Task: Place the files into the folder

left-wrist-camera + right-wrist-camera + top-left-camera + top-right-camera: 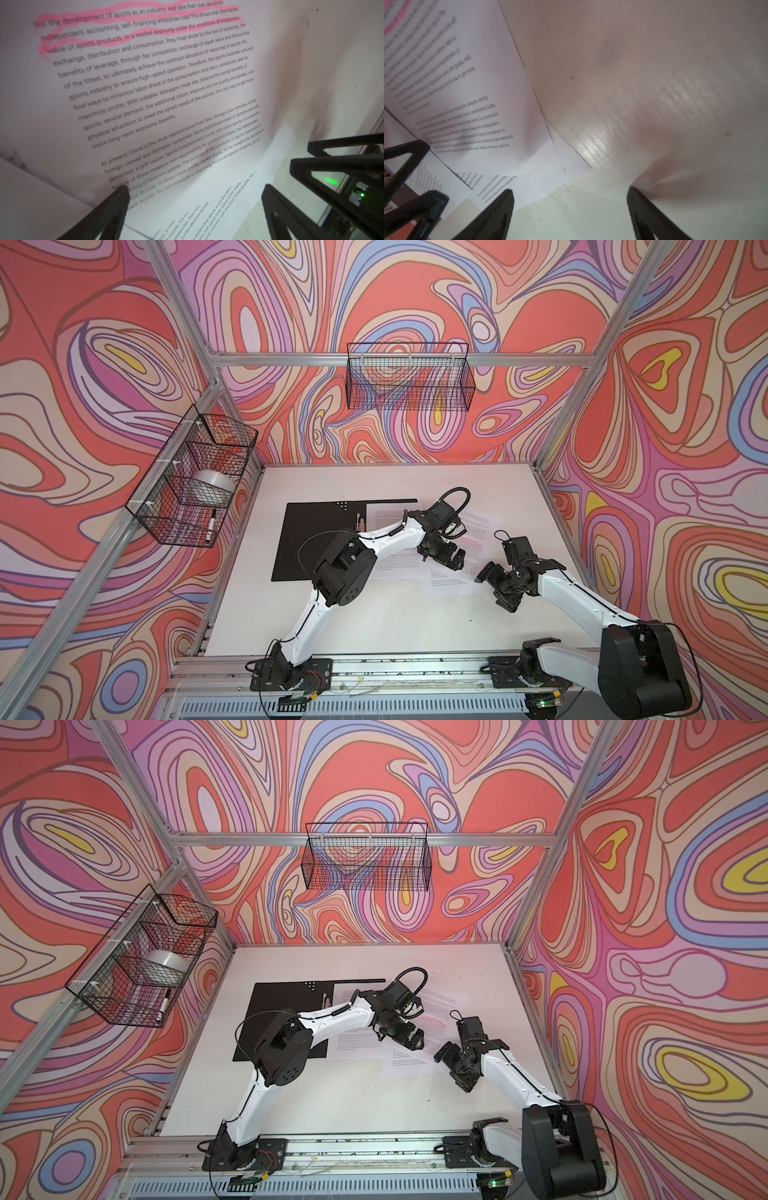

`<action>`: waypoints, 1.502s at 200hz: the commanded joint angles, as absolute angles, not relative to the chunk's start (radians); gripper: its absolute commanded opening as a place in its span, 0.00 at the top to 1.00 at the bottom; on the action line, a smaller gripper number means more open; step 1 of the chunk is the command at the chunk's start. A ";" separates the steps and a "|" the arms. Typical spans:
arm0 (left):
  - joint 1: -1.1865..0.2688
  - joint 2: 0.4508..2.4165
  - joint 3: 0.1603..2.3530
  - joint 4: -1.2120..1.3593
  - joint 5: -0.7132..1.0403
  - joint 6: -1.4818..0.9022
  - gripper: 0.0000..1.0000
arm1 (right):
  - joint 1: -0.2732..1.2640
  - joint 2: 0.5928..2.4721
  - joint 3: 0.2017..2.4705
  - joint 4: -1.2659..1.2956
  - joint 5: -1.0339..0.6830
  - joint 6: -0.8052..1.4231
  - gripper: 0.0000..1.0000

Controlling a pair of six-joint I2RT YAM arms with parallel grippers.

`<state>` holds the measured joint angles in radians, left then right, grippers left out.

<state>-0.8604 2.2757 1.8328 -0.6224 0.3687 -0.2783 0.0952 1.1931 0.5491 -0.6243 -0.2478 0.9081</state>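
Observation:
The folder lies open on the table, black inside up, with a metal clip at its spine. The files are white printed sheets, overlapping and fanned out across the folder's right half and the table beyond. The top sheet carries pink highlighted lines. My left gripper hovers open just over the sheets' lower part, holding nothing. My right gripper is open over bare table beside the sheets' corner.
A wire basket on the left wall holds a tape roll and a marker. A second wire basket hangs on the back wall. The white table is fenced by aluminium frame posts.

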 commanded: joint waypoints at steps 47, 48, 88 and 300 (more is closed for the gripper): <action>-0.858 2.358 1.896 -0.695 0.534 -0.340 0.00 | 0.032 1.302 0.446 -0.420 -0.391 0.948 0.10; -0.858 2.359 1.896 -0.695 0.536 -0.341 0.00 | 0.032 1.303 0.445 -0.419 -0.391 0.949 0.10; -0.858 2.386 1.901 -0.691 0.605 -0.372 0.00 | 0.020 1.331 0.433 -0.363 -0.412 0.974 0.10; -0.859 2.402 1.860 -0.632 0.736 -0.429 0.00 | 0.000 1.139 0.412 -0.244 -0.471 1.134 0.11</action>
